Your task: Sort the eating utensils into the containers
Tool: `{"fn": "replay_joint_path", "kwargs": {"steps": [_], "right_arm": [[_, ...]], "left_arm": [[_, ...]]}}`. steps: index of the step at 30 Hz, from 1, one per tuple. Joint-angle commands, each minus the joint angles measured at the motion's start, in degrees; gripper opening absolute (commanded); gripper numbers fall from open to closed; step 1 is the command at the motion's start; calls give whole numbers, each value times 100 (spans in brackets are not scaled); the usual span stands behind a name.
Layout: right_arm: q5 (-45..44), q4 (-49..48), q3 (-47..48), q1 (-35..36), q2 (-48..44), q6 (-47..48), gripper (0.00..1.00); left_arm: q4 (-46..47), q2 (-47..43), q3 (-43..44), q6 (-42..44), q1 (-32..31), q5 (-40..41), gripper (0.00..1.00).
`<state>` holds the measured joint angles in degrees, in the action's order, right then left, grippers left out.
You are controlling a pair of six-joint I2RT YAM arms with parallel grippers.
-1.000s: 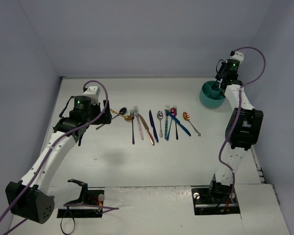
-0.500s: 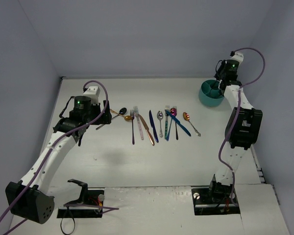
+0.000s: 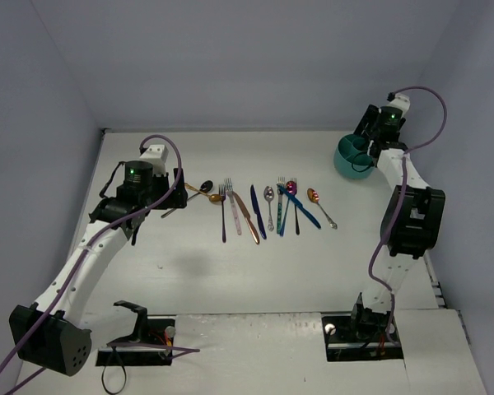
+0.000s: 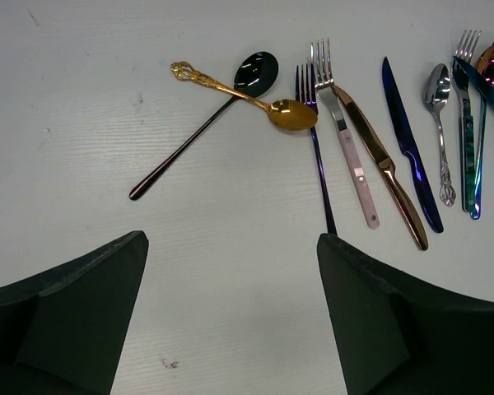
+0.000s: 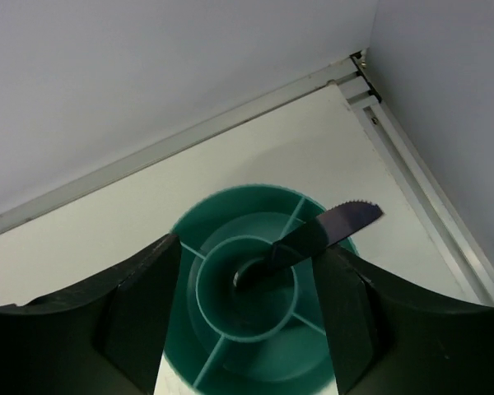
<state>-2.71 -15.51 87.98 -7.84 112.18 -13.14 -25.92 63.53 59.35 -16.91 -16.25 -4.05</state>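
Utensils [image 3: 263, 210] lie in a loose row on the table [image 3: 230, 271] between the arms, with a black spoon [image 4: 255, 72] and a gold spoon [image 4: 292, 115] crossed at the row's left end. One dark serrated knife [image 5: 329, 224] stands tilted in the centre ring of the teal caddy [image 5: 255, 358] near the far right corner. The left gripper [image 4: 230, 239] hovers over the row's left end, fingers wide apart and empty; the right gripper [image 5: 247, 247] is above the caddy, fingers apart, the knife's upper end against one fingertip.

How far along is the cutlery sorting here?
Done: one dark serrated metal knife stands in the centre compartment of the round teal plastic caddy. In hand: nothing; the right tool is open above it. Left: the row of coloured metal utensils near the open left tool.
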Motion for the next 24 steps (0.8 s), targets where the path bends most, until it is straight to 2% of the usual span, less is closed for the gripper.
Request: {"fn": "replay_joint_path", "kwargs": {"steps": [1,6,11,17,24], "right_arm": [[-308,-398,-160,1,-1012,90,71],[-490,70,-467,13,-1633,148,84],[-689,580,-1124,57,-2473,-25,89],[-820,1088,-2217,461,-3792,-399,89],[-861,1978,-2736,1748,-4168,-247,82]], "left_arm": [[222,-164,112,82,34,52,82],[199,-189,112,89,34,62,82],[199,-174,112,59,34,21,81],[166,-112,112,30,34,9,82],[135,-62,114,43,34,22,82]]}}
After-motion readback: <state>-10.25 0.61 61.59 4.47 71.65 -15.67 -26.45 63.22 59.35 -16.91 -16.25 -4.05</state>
